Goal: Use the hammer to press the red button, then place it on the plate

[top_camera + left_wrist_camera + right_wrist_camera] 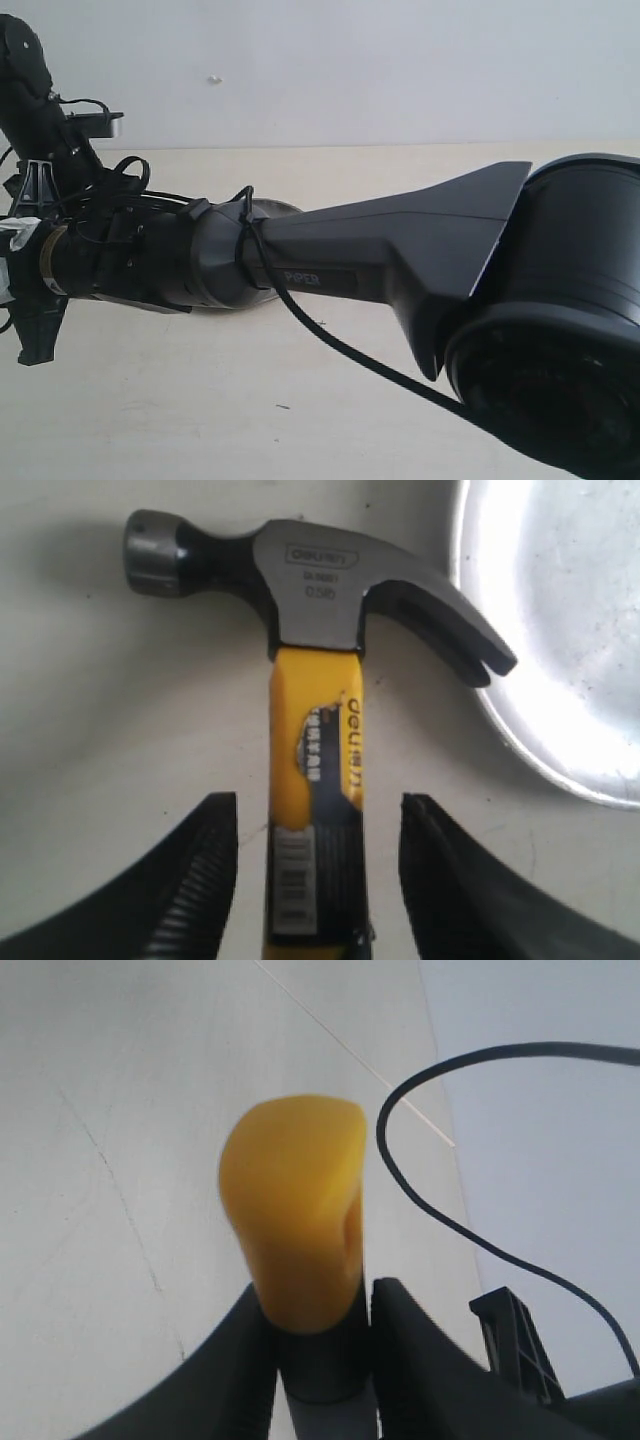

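Left gripper (320,805): apart, astride handle.
Right gripper (320,1295): clamped on handle end.
Hammer (312,680): one.
Plate (570,630): one, beyond left fingertips.

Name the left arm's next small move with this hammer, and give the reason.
Probably close the left gripper on the hammer. Its jaws stand open, a gap on each side of the handle, while the right gripper is shut on the handle just below the yellow end, so the right arm appears to be handing it over.
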`<state>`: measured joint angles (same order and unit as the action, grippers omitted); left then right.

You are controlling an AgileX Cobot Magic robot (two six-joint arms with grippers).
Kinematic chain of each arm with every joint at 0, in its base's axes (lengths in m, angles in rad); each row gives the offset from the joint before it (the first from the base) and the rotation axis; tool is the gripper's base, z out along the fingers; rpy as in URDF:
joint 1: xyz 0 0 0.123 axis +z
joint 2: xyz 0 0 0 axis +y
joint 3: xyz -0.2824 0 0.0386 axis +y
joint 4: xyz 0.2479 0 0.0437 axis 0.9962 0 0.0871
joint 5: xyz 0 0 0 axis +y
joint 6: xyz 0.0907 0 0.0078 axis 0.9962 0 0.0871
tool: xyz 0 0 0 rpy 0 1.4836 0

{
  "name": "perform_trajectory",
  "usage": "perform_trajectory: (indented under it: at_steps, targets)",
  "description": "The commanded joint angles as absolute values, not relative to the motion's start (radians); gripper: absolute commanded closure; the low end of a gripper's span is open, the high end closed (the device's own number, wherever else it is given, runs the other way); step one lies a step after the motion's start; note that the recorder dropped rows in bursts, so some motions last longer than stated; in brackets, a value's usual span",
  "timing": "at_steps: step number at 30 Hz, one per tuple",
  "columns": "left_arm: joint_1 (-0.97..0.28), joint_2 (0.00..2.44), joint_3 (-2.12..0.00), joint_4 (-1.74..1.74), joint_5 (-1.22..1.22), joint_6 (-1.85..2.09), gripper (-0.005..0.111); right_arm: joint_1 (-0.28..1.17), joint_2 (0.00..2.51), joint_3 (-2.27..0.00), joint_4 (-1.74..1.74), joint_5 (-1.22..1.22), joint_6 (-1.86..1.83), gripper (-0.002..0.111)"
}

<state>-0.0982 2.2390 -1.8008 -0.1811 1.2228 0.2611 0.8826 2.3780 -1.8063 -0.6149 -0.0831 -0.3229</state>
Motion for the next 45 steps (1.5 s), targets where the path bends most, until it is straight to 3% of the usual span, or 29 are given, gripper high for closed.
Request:
perform_trajectory:
  at_steps: [1,15,19,25,28,31,36,45]
  targets:
    - [-0.102,2.227,-1.807,-0.151,1.221,0.229,0.057,0.878,2.376,-1.798,-0.584,-0.02,-0.298,0.108]
    - [-0.104,2.227,-1.751,-0.139,1.221,0.228,0.058,0.874,2.376,-1.798,-0.582,-0.014,-0.295,0.108]
    - [-0.104,2.227,-1.751,-0.139,1.221,0.228,0.073,0.874,2.376,-1.798,-0.582,-0.014,-0.295,0.108]
    - [-0.104,2.227,-1.751,-0.139,1.221,0.28,0.107,0.874,2.376,-1.798,-0.582,-0.014,-0.289,0.108]
    - [-0.104,2.227,-1.751,-0.137,1.221,0.282,0.107,0.874,2.376,-1.798,-0.58,-0.014,-0.287,0.108]
    - [-0.104,2.227,-1.751,-0.137,1.221,0.287,0.107,0.874,2.374,-1.798,-0.572,0.0,-0.287,0.099]
    - [-0.104,2.227,-1.762,-0.137,1.221,0.291,0.107,0.874,2.372,-1.798,-0.521,0.054,-0.284,0.069]
    - [-0.104,2.225,-1.77,-0.139,1.221,0.292,0.107,0.874,2.349,-1.798,-0.443,0.066,-0.287,0.056]
